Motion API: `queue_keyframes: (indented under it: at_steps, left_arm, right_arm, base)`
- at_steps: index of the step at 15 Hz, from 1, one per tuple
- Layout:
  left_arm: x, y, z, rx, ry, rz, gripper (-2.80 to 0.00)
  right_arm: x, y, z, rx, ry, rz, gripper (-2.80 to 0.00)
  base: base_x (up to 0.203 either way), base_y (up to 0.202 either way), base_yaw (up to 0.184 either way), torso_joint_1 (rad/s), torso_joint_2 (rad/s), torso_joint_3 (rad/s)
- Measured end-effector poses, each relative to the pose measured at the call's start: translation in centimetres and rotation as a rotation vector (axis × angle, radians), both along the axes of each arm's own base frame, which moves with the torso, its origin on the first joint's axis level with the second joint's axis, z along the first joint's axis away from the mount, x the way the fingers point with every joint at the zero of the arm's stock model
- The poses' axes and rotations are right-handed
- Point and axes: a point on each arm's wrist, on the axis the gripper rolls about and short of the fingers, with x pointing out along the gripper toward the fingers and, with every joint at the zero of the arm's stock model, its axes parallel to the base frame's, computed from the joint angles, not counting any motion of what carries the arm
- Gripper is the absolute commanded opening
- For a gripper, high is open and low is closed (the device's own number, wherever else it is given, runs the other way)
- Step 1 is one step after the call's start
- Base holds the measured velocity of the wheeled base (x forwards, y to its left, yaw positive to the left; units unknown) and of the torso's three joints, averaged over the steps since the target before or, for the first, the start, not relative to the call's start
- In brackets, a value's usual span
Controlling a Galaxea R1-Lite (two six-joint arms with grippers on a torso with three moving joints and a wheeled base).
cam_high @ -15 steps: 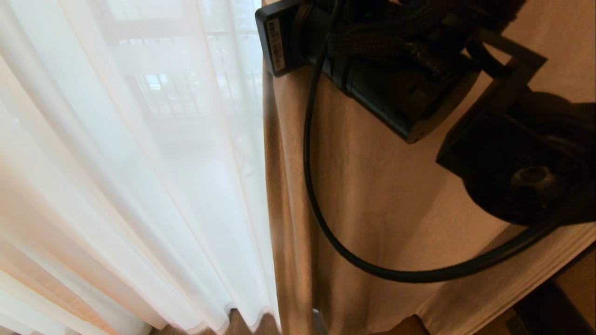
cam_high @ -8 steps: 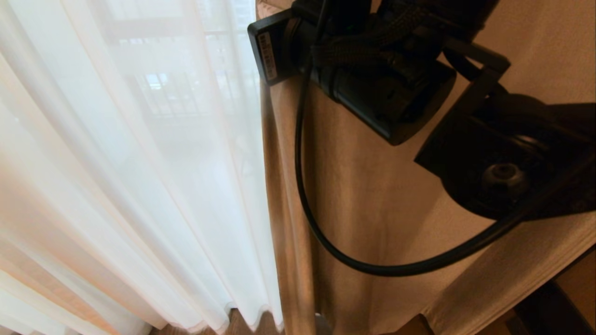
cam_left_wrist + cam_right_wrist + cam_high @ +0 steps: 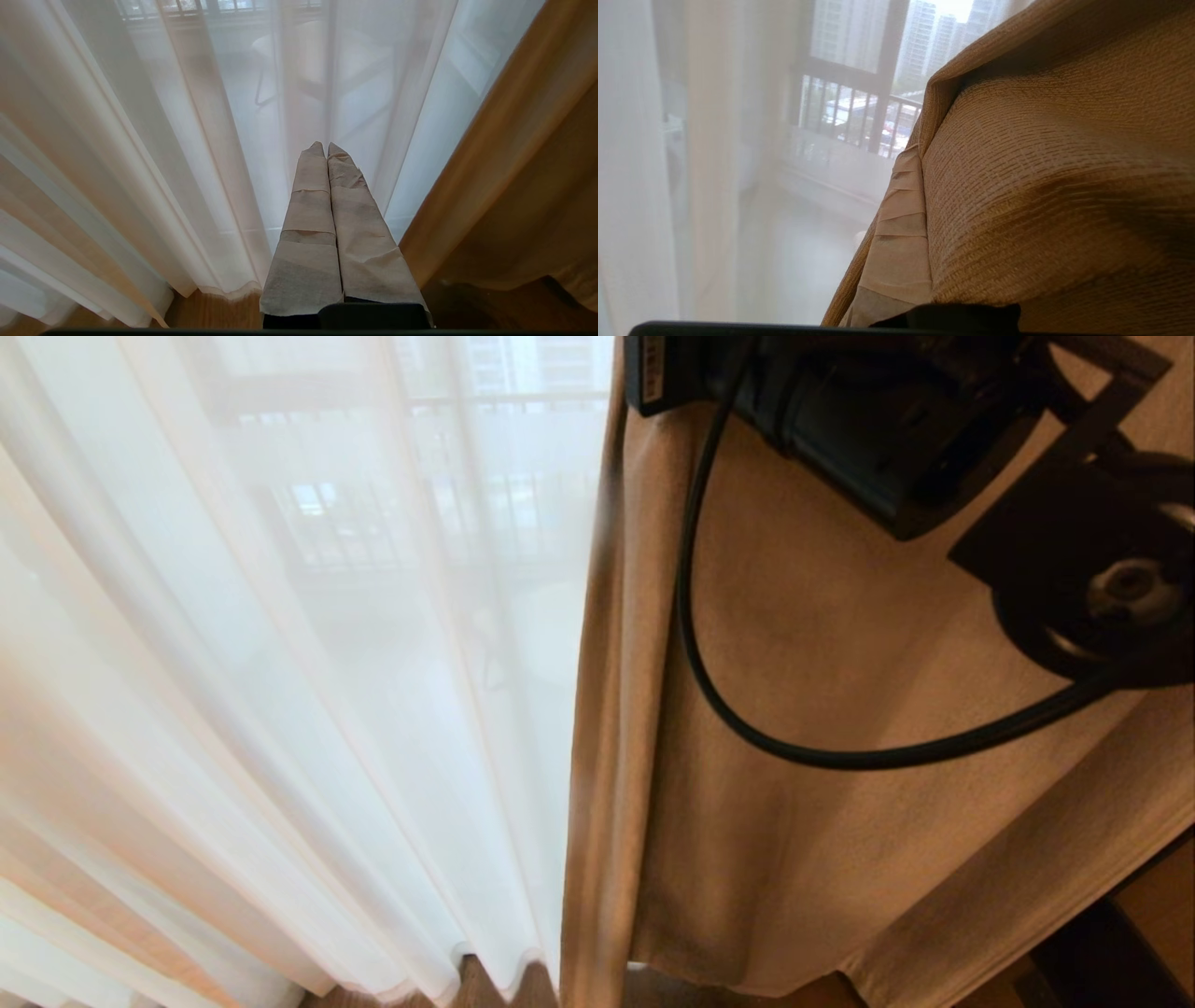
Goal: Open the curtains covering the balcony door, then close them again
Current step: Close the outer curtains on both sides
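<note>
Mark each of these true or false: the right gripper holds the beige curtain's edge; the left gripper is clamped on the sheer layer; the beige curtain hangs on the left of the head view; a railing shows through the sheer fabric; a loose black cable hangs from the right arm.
1. The right gripper holds the edge of the beige curtain. True: the woven cloth is folded over the one taped finger that shows.
2. The left gripper is clamped on the sheer layer. False: its taped fingers are shut together with nothing between them, short of the fabric.
3. The beige curtain hangs on the left of the head view. False: it hangs on the right, the sheer layer on the left.
4. A railing shows through the sheer fabric. True.
5. A loose black cable hangs from the right arm. True: it loops in front of the beige curtain.
</note>
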Motion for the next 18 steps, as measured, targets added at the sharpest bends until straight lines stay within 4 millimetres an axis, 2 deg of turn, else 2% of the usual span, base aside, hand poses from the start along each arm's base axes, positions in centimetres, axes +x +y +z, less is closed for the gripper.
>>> queue_keyframes:
  at_steps: [4,5,13,18]
  left_arm:
    - [0.0,0.0,0.0,0.000,0.000,0.000,-2.80]
    - [0.0,0.0,0.0,0.000,0.000,0.000,-2.80]
    - [0.0,0.0,0.0,0.000,0.000,0.000,-2.80]
    - [0.0,0.0,0.0,0.000,0.000,0.000,-2.80]
  right_arm:
    - [0.5,-2.6,1.2,0.028,-0.025,-0.061,-2.80]
    - [0.6,-3.1,1.3,0.030,-0.028,-0.072,0.00]
    - [0.0,-6.3,0.6,0.034,0.016,-0.113,0.00]
    - [-1.8,-8.8,-0.8,0.009,0.064,-0.132,0.00]
  base:
    - [0.000,0.000,0.000,0.000,0.00,0.000]
    - [0.000,0.000,0.000,0.000,0.00,0.000]
    - [0.000,0.000,0.000,0.000,0.00,0.000]
    - [0.000,0.000,0.000,0.000,0.00,0.000]
